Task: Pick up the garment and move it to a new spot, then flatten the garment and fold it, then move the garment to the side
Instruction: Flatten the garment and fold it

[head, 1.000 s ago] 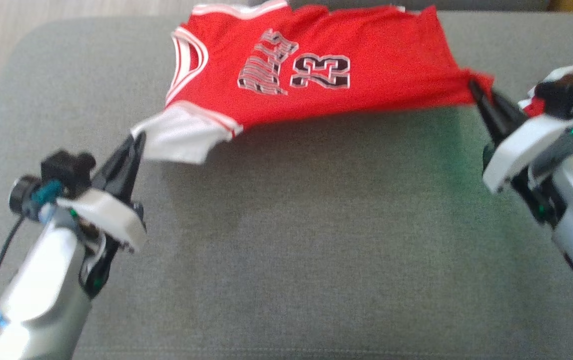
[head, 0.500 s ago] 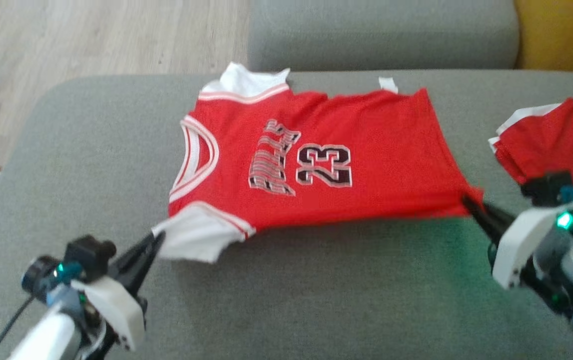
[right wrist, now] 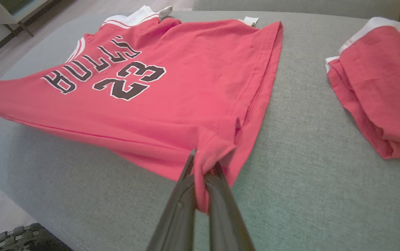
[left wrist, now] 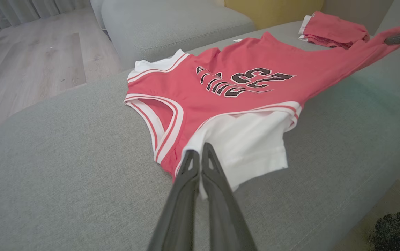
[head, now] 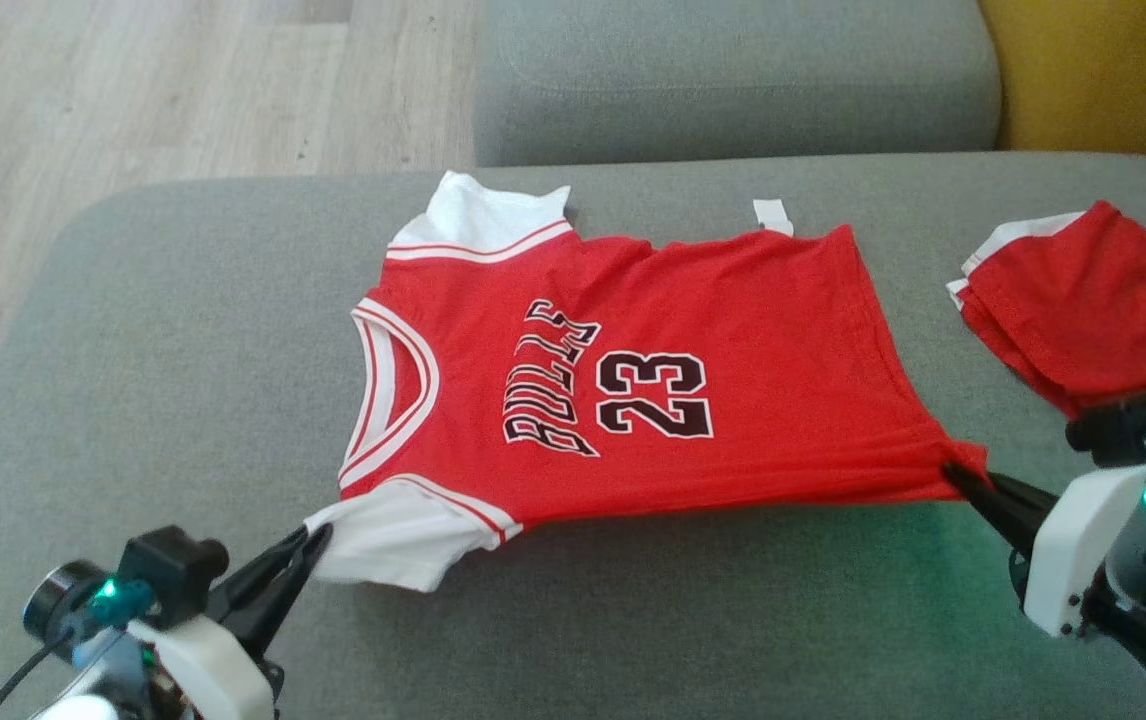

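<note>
Red jersey (head: 633,390): your left gripper (head: 318,535) clamped on its sleeve (head: 393,540) at 7 o'clock; right gripper (head: 948,470) clamped on hem (head: 918,462) at 4 o'clock; stretched, likely for flattening.

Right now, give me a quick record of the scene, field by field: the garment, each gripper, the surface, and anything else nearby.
garment: red jersey, print side up, stretched between the two grippers
left arm: left gripper shut on the white sleeve
right arm: right gripper shut on the hem corner
surface: grey cushion
nearby: folded red garment, apart from the jersey, on the robot's right
folding: not yet begun
</note>
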You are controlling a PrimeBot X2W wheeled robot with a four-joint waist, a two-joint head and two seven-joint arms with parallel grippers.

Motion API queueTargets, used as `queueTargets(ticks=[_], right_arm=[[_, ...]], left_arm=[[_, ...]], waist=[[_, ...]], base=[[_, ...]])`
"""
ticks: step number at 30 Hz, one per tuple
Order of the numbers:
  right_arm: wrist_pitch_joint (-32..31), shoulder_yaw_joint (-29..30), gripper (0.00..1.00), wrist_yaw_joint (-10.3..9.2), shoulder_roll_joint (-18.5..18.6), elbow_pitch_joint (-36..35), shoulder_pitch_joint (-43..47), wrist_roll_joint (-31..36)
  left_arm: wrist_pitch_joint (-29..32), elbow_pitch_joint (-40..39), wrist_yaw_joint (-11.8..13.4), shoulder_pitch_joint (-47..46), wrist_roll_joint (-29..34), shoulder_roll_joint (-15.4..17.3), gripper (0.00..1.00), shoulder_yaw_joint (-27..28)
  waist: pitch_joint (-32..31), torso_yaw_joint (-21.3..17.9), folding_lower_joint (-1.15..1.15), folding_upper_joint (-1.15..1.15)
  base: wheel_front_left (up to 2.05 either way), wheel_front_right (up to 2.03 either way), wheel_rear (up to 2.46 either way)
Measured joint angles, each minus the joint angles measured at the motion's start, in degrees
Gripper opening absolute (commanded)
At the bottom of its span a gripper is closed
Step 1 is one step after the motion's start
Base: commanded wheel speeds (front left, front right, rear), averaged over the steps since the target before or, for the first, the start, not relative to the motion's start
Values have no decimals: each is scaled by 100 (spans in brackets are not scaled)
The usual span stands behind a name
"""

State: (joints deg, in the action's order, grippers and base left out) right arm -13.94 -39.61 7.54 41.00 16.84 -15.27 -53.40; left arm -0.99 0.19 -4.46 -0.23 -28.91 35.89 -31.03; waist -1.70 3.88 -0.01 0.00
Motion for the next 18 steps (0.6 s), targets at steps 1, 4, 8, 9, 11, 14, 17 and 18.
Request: queueTargets(ticks=[1, 4, 8, 9, 11, 14, 17, 18], right_arm=[[-41, 63, 0, 0, -1, -42, -1, 45], [-211, 225, 0, 0, -19, -134, -46, 172], [-398, 381, 0, 0, -80, -200, -269, 404], [-450, 404, 0, 0, -100, -202, -338, 453], [-561, 464, 0, 0, -166, -200, -469, 515], [-735, 497, 0, 0, -276, -134, -694, 633], [-845, 498, 0, 0, -330, -51, -873, 706], [-878, 499, 0, 0, -359, -24, -934, 721]], left_arm=[[37, -35, 0, -15, 25, 21, 0, 1], [122, -48, 1, -146, 77, 27, 0, -5], [186, 25, -9, -670, 204, 30, 0, -8], [196, 68, -10, -820, 213, 27, 0, -7], [199, 204, -37, -1092, 234, 24, 0, -12], [275, 511, -141, -1579, 315, -14, 0, -120], [299, 797, -211, -1943, 323, -93, 0, -232], [299, 891, -218, -2065, 344, -115, 0, -272]], waist=[[28, -9, 0, 0], [143, -34, 0, 0], [360, -71, 0, 0], [419, -78, 0, 0], [536, -91, 0, 0], [763, -105, 0, 0], [912, -109, 0, 0], [957, -112, 0, 0]], base=[[0, 0, 0], [0, 0, 0], [0, 0, 0], [0, 0, 0], [0, 0, 0], [0, 0, 0], [0, 0, 0], [0, 0, 0]])
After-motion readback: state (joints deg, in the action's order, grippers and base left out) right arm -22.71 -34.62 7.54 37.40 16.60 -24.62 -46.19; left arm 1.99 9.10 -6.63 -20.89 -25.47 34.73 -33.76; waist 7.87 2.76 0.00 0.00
